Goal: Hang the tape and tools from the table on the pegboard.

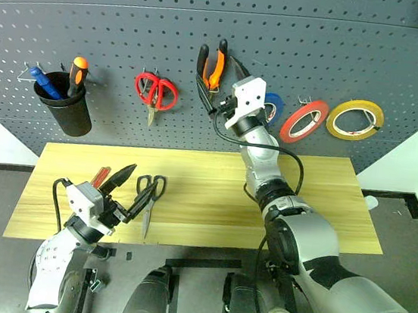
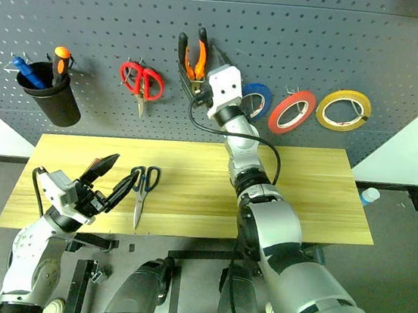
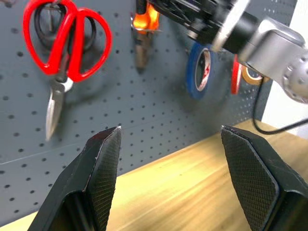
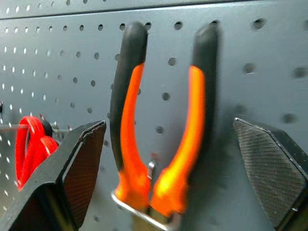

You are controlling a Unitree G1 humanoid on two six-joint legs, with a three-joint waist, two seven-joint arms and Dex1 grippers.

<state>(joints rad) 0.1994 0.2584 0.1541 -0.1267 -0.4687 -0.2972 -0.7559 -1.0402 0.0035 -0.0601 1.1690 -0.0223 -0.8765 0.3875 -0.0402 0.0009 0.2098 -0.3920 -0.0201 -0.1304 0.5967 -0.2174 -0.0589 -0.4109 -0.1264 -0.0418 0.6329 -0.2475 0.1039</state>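
Note:
The orange-and-black pliers (image 4: 159, 144) hang from a wire hook on the grey pegboard (image 1: 135, 10). My right gripper (image 4: 169, 124) is raised to them and open, one finger on each side of the handles and clear of both. The red tape (image 1: 305, 121) hangs to the right of that arm. Near the left end of the table (image 1: 302, 206) lie the dark-handled scissors (image 1: 149, 199), blades pointing toward me, and the red-handled screwdriver (image 1: 100, 177). My left gripper (image 1: 125, 188) hovers open between those two, holding nothing.
A black cup (image 1: 68, 109) at the board's left holds a blue tool and an orange-and-black screwdriver. Red-handled scissors (image 1: 156, 93) hang left of the pliers. A blue roll (image 1: 274, 107) shows partly behind my right wrist, and a yellow roll (image 1: 355, 119) hangs far right.

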